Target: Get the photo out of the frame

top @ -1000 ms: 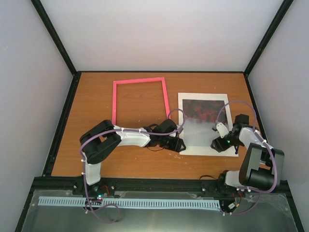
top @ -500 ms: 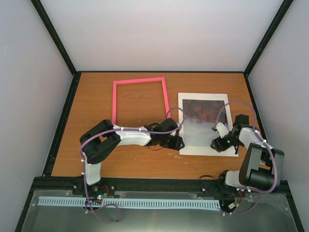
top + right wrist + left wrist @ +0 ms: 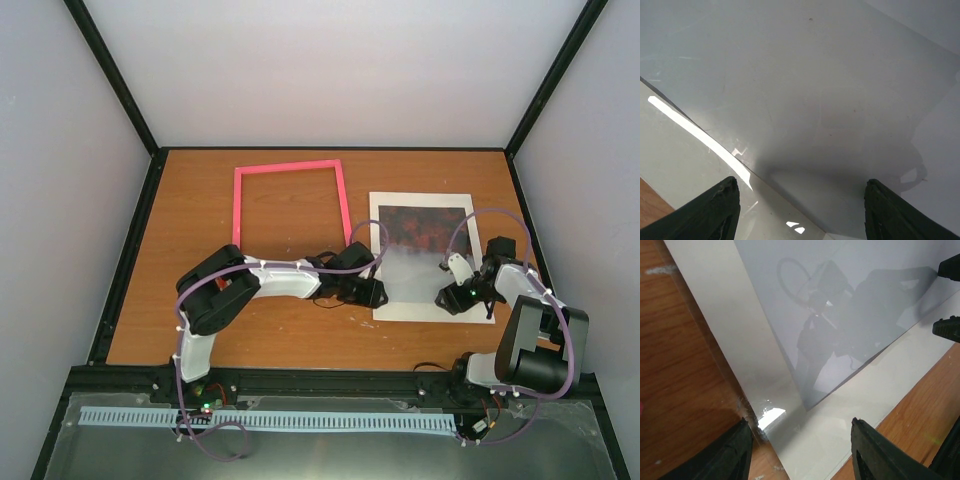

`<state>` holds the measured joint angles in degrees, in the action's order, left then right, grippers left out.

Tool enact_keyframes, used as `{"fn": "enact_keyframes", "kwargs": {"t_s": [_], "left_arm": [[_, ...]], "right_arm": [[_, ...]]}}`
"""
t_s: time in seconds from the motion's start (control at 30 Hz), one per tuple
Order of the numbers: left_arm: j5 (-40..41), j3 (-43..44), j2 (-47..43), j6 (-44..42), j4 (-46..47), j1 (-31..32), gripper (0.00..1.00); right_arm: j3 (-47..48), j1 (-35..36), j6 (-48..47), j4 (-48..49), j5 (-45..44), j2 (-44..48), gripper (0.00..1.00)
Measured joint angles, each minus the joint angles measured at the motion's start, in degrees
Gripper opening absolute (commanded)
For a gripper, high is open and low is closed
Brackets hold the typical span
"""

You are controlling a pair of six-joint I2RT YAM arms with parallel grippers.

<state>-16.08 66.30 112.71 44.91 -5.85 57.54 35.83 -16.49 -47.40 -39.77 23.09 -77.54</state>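
Nudged back a touch, my left gripper [image 3: 797, 450] straddles the white mat [image 3: 705, 315] corner with fingers spread, probably to lift it. The right gripper [image 3: 800, 210], also spread, hovers over the photo [image 3: 425, 245]. The pink frame [image 3: 290, 167] lies empty beyond the left fingers.

The left arm [image 3: 280, 284] and the right arm [image 3: 512, 282] are built alike, with smooth white shells on the long links and bulky matte-black housings at the joints. A thin purple cable [image 3: 478, 211] is fastened along each arm with small white ties and loops free near the wrist. The left hand [image 3: 371, 294] and right hand [image 3: 449, 298] are black, a small green light [image 3: 470, 294] glows by the right wrist, and up close the fingers [image 3: 733, 452] are dull black plastic with rounded edges.
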Motion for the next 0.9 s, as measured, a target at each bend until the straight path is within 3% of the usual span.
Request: {"fn": "enact_keyframes", "kwargs": {"t_s": [0.9], "left_arm": [[1.68, 0.50, -2.32, -0.48, 2.12, -0.02, 0.53]], "right_arm": [[-0.02, -0.94, -0.24, 0.17, 1.64, -0.48, 0.67]]}}
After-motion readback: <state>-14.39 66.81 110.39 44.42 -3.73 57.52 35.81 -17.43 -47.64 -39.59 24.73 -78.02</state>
